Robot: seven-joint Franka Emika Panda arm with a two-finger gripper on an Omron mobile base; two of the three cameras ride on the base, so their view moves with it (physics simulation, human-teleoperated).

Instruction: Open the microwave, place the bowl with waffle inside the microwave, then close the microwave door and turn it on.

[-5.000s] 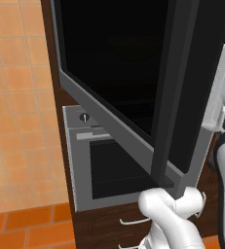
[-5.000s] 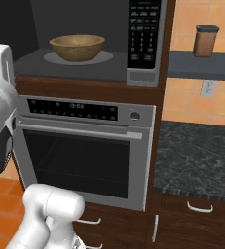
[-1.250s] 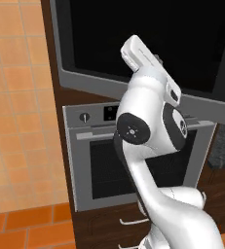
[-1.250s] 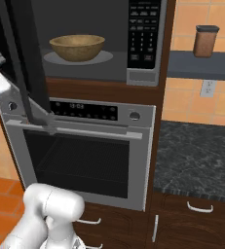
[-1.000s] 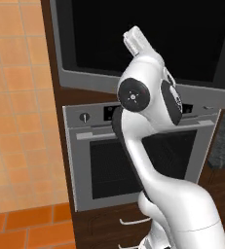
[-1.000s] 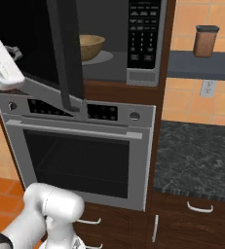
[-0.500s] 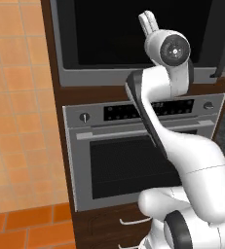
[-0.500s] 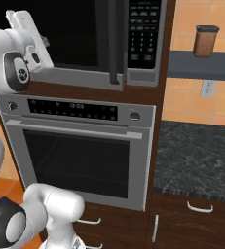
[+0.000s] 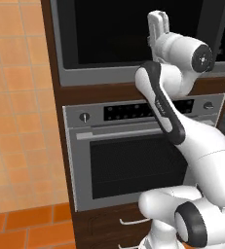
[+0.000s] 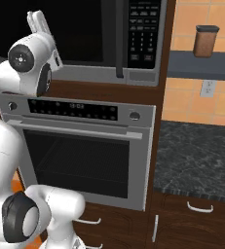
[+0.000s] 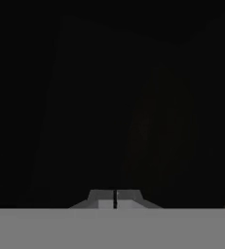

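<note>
Microwave (image 9: 133, 39) sits built in above the oven (image 9: 133, 155); from my remote station, the left base view shows its door (image 9: 114, 34) lying flush in the steel frame, with the white hand raised against the black glass right of centre. In the right base view I see the dark vertical handle (image 10: 119, 39) and, just beyond it, the keypad strip (image 10: 144, 31), both off to the right of the hand, which is up at the door's left part. In the hand view the gripper (image 11: 115, 200) has its tips pressed together on nothing, facing dark glass at close range. I judge the door closed and the bowl out of sight behind it; the coming move must carry the pincer rightward, past the upright handle, to the keypad.
</note>
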